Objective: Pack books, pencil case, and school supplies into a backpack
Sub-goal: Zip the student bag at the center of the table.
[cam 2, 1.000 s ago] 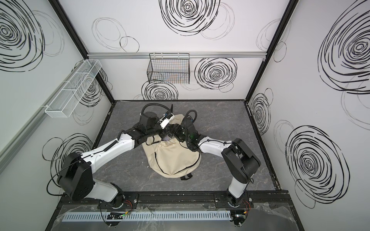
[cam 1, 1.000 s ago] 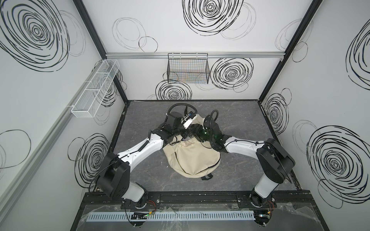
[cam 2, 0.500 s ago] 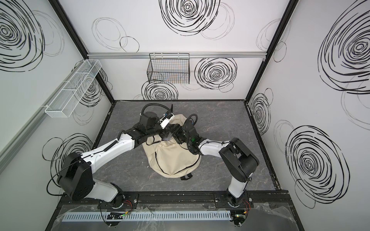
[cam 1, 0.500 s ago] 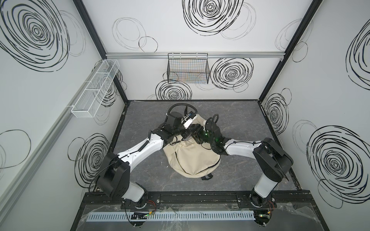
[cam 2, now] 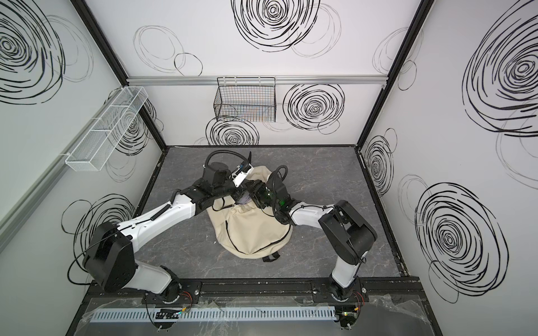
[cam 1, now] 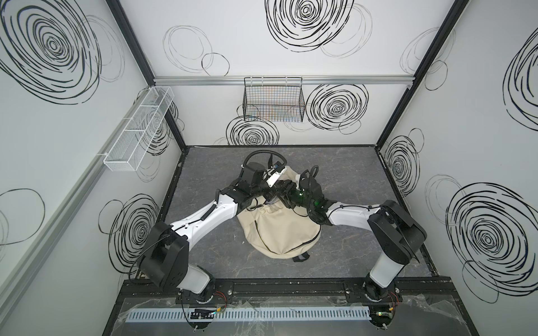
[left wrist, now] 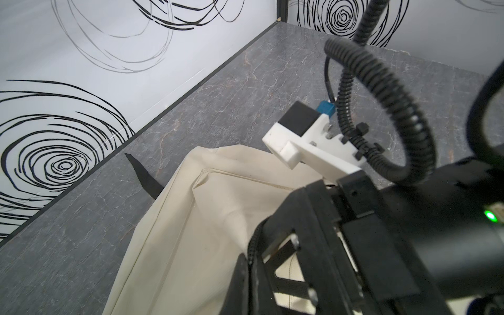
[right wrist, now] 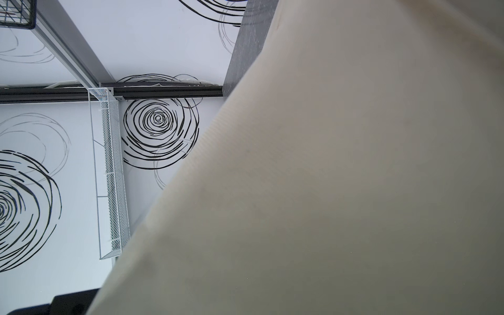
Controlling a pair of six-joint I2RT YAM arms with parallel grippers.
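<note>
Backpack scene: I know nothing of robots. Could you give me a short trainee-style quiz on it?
1. True or false: the backpack lies on the grey table.
2. What colour is the wire basket on the back wall?
3. The white mesh basket hangs on: A) the left wall, B) the back wall, C) the right wall.
Key: 1 true; 2 black; 3 A.

Black wire basket point(cam 1: 273, 100), white mesh tray point(cam 1: 139, 131)

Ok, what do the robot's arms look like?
The left arm and right arm have white link shells between bulky black joint housings, with black wrists. Ribbed black cable hoses loop off each wrist; green lights glow on the right one.
</note>
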